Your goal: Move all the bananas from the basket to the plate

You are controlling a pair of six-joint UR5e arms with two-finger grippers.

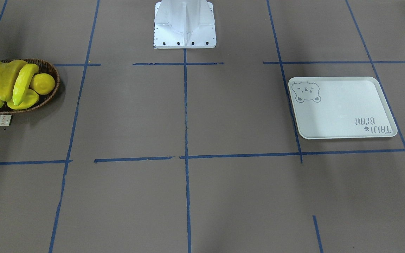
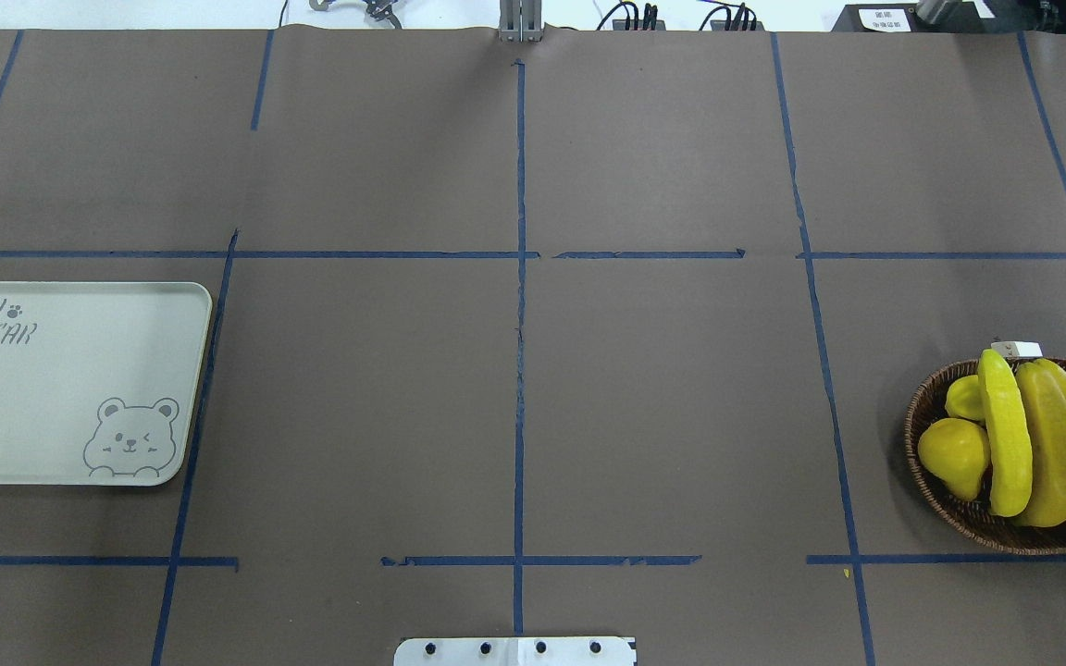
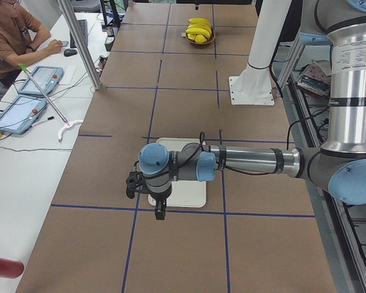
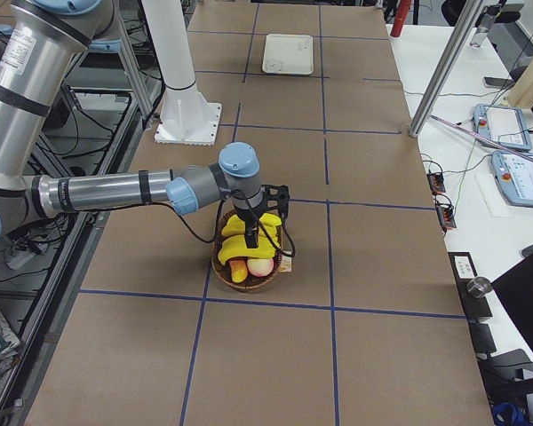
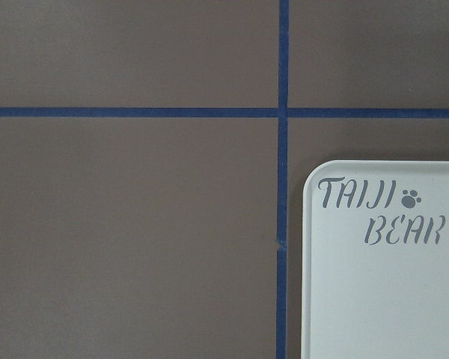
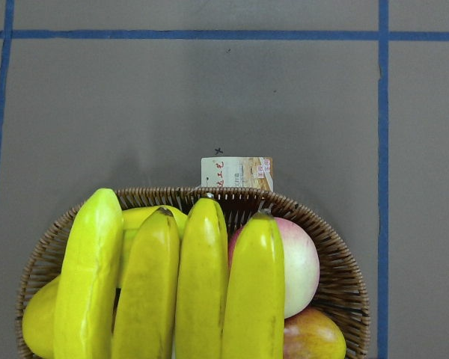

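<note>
The bananas (image 6: 202,284) lie side by side in the basket (image 6: 337,262) at the table's right end, beside a pink fruit (image 6: 303,262) and a round yellow fruit (image 2: 954,453). The plate (image 2: 61,388) sits far left. The right gripper (image 4: 253,238) hangs over the basket and the left gripper (image 3: 160,210) over the plate's edge; I cannot tell whether either one's fingers are apart or together.

The basket (image 2: 959,511) sits at the bench's (image 2: 663,398) end on the robot's right, the plate (image 2: 61,388) at the opposite end, well apart. The bananas (image 2: 1051,444) lie side by side in the basket, other fruit (image 2: 954,453) beside them. A paper tag (image 6: 236,172) lies just beyond its far rim.
</note>
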